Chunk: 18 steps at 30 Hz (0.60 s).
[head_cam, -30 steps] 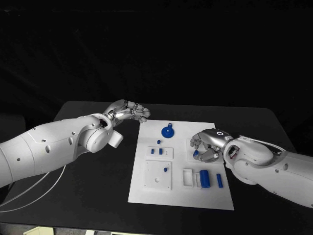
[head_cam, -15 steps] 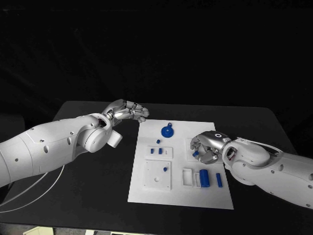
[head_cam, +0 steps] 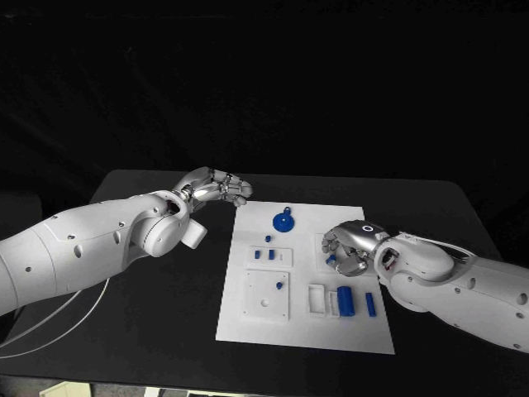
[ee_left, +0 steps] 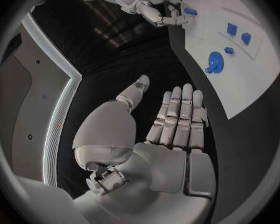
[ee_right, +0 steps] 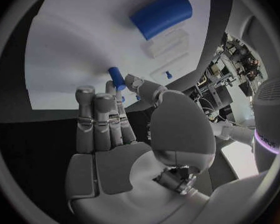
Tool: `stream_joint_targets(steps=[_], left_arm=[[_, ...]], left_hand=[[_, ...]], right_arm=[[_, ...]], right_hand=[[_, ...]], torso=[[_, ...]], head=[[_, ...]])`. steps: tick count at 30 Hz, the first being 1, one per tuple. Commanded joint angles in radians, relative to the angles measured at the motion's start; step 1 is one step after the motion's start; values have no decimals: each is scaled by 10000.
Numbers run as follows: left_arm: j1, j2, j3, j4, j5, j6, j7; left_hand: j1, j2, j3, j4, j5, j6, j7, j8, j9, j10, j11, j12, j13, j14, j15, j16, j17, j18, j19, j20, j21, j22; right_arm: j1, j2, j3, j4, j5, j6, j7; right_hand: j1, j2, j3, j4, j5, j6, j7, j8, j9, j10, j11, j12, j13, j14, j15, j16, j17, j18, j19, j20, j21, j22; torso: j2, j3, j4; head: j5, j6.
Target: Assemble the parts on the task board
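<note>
A: Over the task board [head_cam: 302, 331] now, the white plate in the middle of the black tabletop [head_cam: 157, 331]. Where is the right hand [head_cam: 348, 245]?

B: Above the board's right side, fingers [ee_right: 99, 119] curled in, with a small blue peg [ee_right: 116, 78] pinched between the thumb and the fingertips. The right wrist view shows it plainly, the peg just above the white surface.

A: And the left hand [head_cam: 215, 187]?

B: Off the board, hovering over the tabletop near its far left corner. The left wrist view shows those fingers [ee_left: 180, 114] straight and lying side by side, thumb apart, nothing in them.

A: The other pieces?

B: A round blue part [head_cam: 283, 222] lies near the board's far edge. Closer in, two short blue pegs [head_cam: 264, 255] sit in a small raised square, and another blue bit [head_cam: 280, 285] on the larger white square [head_cam: 266, 296] below it. Nearer the right, a blue cylinder [head_cam: 347, 301] lies in a row with a blue bar [head_cam: 369, 303] and some white holders [head_cam: 318, 299].

A: Does the pinched peg touch the board?

B: I cannot tell; it is very near.
</note>
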State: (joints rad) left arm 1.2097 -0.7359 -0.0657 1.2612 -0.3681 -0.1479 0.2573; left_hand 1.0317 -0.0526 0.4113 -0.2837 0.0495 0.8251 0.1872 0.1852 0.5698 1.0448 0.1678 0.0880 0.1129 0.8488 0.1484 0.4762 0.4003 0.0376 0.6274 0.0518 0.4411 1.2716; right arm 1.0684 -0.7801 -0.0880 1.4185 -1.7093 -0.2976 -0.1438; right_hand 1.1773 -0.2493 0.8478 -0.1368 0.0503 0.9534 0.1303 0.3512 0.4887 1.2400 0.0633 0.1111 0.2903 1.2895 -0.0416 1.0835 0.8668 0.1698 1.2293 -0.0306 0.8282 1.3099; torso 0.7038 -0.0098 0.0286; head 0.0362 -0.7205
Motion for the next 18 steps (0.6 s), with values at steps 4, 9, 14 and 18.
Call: stream_joint_targets(steps=[4, 9, 14, 18], left_arm=[[6, 3, 5, 24, 35, 146, 91], [6, -4, 5, 38, 35, 161, 80], [6, -4, 5, 41, 35, 169, 78], [6, -13, 4, 45, 35, 171, 74]], left_hand=[[-31, 57, -7, 35, 25, -57, 45, 57, -19, 48, 41, 36, -16, 74, 17, -72, 18, 179, 77, -21, -71, 12], [-41, 56, -10, 38, 25, -64, 48, 55, -22, 44, 43, 35, -21, 73, 19, -79, 22, 178, 77, -20, -75, 15], [-51, 58, -12, 42, 25, -70, 50, 54, -25, 41, 45, 35, -26, 72, 20, -85, 27, 177, 78, -19, -80, 18], [-57, 62, -13, 44, 25, -72, 51, 54, -26, 40, 45, 35, -28, 73, 20, -89, 30, 177, 78, -19, -82, 20]], right_arm=[[-32, 7, -19, -33, -267, 51, -120], [-32, 8, -20, -42, -319, 81, -212], [-32, 20, -22, -57, -320, 84, -240], [-32, 43, -26, -90, -320, 141, -239]], right_hand=[[163, 107, 224, -145, -16, 219, -8, 43, -5, 149, -38, 39, 41, -25, -117, 53, -38, 920, 19, -22, 31, 127], [164, -95, 285, -231, -17, 107, 47, -40, -50, 33, 7, -48, 13, -31, -74, 47, -58, 920, 4, -14, 27, 122], [80, -324, 283, -218, -17, 19, 98, -102, -87, -62, 57, -122, -13, -57, -26, 39, -75, 920, -13, 2, 20, 117], [-71, -444, 170, -231, -19, -39, 128, -139, -110, -216, 114, -223, -54, -108, 30, 24, -91, 920, -72, 18, -3, 115]], torso=[[-6, -4, -3], [-5, -4, -4], [-7, -8, 0], [-4, -8, 3]], head=[[-15, -19], [-17, -25], [-19, -26], [-25, -40]])
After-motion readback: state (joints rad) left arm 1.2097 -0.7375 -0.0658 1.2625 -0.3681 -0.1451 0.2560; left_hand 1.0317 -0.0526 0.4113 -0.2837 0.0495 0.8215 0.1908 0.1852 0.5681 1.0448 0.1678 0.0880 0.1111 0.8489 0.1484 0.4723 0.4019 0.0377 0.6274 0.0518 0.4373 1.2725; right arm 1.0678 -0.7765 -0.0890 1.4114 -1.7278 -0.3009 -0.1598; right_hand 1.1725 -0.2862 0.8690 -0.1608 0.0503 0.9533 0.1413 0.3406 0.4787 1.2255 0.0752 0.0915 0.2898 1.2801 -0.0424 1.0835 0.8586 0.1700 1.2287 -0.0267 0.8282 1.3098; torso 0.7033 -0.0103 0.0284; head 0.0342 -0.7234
